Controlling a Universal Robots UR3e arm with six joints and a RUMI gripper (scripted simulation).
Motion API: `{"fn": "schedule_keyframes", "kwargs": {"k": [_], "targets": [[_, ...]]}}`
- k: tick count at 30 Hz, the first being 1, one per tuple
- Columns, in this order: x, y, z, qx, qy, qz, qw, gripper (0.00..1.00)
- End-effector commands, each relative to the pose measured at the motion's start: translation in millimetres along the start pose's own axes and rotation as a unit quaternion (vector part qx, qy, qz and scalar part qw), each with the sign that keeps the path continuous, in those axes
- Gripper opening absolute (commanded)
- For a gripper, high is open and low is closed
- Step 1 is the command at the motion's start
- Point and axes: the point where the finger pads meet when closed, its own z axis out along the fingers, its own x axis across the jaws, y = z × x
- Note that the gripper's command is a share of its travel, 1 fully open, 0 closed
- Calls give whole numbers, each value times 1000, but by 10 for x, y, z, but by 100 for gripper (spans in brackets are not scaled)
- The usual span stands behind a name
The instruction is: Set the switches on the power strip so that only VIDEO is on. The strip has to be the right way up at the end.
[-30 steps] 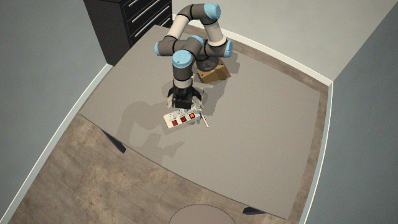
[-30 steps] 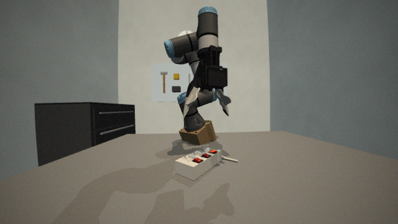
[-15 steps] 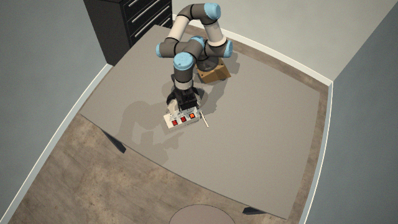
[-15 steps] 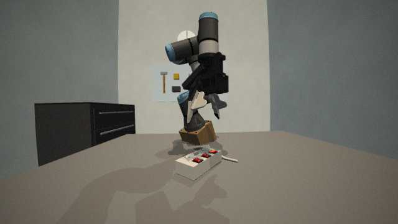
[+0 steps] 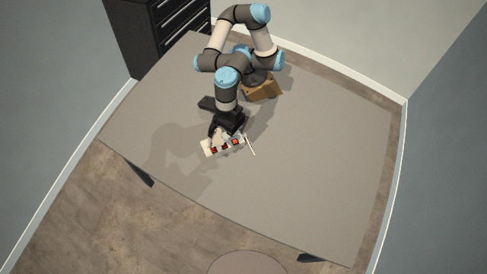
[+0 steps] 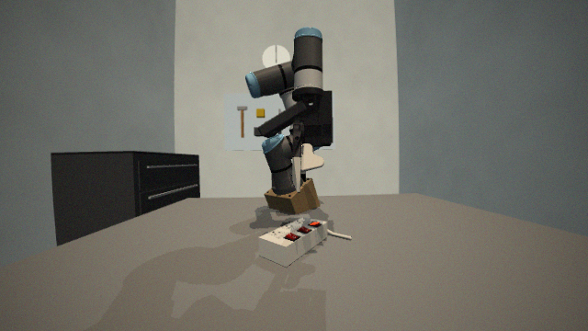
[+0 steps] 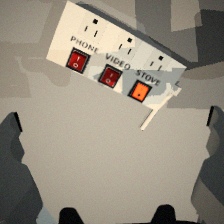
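Note:
The white power strip [image 5: 221,147] lies on the grey table with its switches facing up. It also shows in the exterior view [image 6: 294,239] and in the wrist view [image 7: 117,65]. It has three rocker switches. PHONE [image 7: 78,61] and VIDEO [image 7: 110,76] look dark red. STOVE [image 7: 140,90] glows bright orange. A short white cord stub [image 7: 147,120] sticks out by the STOVE end. My gripper [image 6: 305,165] hangs well above the strip, pointing down. Its fingers are wide open and empty, and they frame the wrist view [image 7: 112,165].
A black drawer cabinet [image 5: 160,27] stands beyond the table's far left corner. The arm's wooden base block [image 5: 262,89] sits at the back of the table. A tool board [image 6: 250,121] hangs on the back wall. A round stool top [image 5: 247,262] is at the front edge.

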Motion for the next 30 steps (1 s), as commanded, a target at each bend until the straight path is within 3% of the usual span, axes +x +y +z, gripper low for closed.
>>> {"fn": "schedule_keyframes", "kwargs": {"k": [1,8,16,18,30], "targets": [[-11,-5,19,-9,-5,-51,999,100],[-17,-5,96,-7,-6,-191,982,100],[-16,6,170,-6,-7,-324,946,100],[-16,6,170,-6,-7,-324,946,100],[-4,26,244,-4,-8,-453,892,100]]}}
